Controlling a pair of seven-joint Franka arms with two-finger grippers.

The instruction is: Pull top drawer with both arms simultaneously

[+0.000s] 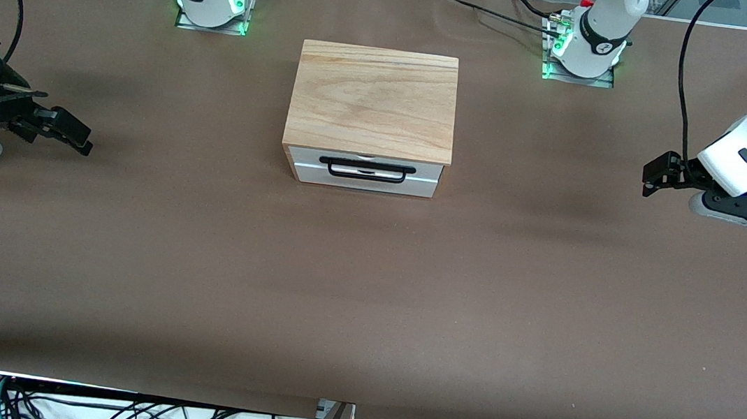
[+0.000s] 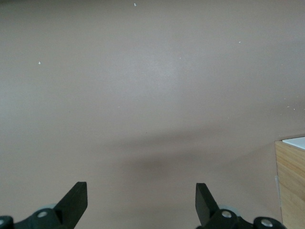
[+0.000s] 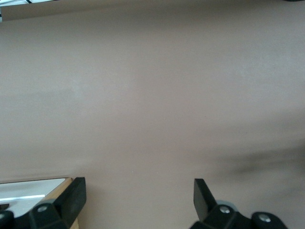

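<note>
Sitting shut in the middle of the brown table (image 1: 364,293), the top drawer (image 1: 364,172) shows only its white front under the light wooden box top (image 1: 373,100), with the black wire handle (image 1: 367,169) facing the front camera and untouched. Nothing of the task looks done so far: the drawer front lies flush with the box (no wood interior shows), and both grippers are well apart from it.

The left gripper (image 1: 659,173) hangs above the table toward the left arm's end, and its wrist view shows the two black fingers (image 2: 74,202) spread wide with bare table between them and a corner of the box at the edge. The right gripper (image 1: 69,129) hangs above the table toward the right arm's end, fingers (image 3: 71,198) likewise spread wide, a bit of the box beside one of them.

What is left, as I judge it, is everything: bring both grippers in to the handle, one toward each end, close on the wire, then pull together toward the front camera
</note>
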